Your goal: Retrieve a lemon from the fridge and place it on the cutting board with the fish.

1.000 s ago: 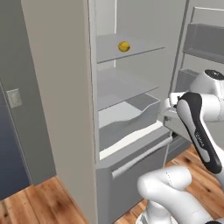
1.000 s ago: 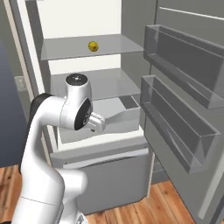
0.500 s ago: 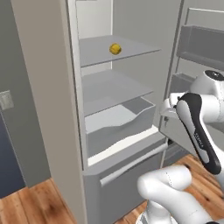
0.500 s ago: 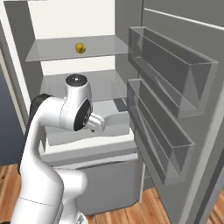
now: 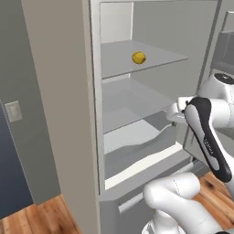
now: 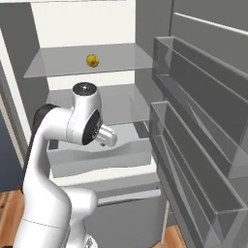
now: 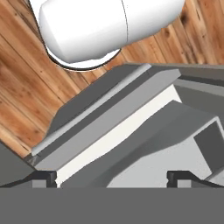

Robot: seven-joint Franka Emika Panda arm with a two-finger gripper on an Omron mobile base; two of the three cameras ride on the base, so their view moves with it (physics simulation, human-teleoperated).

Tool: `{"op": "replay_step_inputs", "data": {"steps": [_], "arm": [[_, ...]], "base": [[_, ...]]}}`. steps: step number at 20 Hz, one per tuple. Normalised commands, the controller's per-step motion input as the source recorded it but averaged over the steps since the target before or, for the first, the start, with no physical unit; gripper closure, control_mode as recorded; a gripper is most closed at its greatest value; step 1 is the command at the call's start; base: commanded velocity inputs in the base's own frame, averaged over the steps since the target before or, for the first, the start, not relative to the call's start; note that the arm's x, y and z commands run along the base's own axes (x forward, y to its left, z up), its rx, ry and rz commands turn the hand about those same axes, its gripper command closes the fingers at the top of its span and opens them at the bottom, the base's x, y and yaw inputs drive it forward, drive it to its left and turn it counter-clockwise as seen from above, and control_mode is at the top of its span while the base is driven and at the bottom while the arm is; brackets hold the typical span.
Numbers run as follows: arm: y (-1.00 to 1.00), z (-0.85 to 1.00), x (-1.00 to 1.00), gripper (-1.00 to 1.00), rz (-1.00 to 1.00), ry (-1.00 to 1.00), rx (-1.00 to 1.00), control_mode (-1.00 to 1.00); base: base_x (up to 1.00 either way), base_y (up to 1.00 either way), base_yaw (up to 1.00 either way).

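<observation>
The fridge point(image 5: 137, 137) stands open in front of me. A small yellow lemon point(image 5: 139, 57) lies on its upper glass shelf, also seen as the lemon point(image 6: 92, 60) in the right base view. My gripper point(image 7: 112, 177) is open, its two dark fingertips point(image 7: 44, 176) wide apart with nothing between them. It points down over the fridge's lower bin and drawer front. The hand point(image 6: 107, 137) hangs at bin height, well below the lemon's shelf and a little to its right. The cutting board and the fish are out of view.
The open right door carries deep grey bins point(image 6: 203, 160) close beside my arm. A grey crisper bin point(image 6: 97, 157) sits under the hand, above the lower drawer point(image 6: 121, 213). The fridge's broad left panel point(image 5: 59, 114) stands near. Wooden floor point(image 5: 41, 215) lies below.
Both base views have shifted and the fridge looks nearer, so the base has driven. The arm holds the same pose and the gripper stays open. The lemon has not moved on its shelf.
</observation>
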Motion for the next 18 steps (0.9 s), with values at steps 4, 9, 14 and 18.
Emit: {"op": "replay_step_inputs", "data": {"steps": [4,9,14,18], "arm": [[0.0,0.0,0.0,-1.0,0.0,0.0,0.0,1.0],[-0.01,0.0,0.01,-1.0,0.04,0.0,0.0,-1.0],[0.0,0.2,0.0,-1.0,0.01,-0.02,-0.03,-1.0],[0.07,0.82,0.0,-1.0,0.01,-0.17,-0.25,-1.0]], "base": [[0.54,0.0,0.11],[0.08,-0.03,0.06],[0.0,0.0,0.0],[0.0,0.0,0.0]]}}
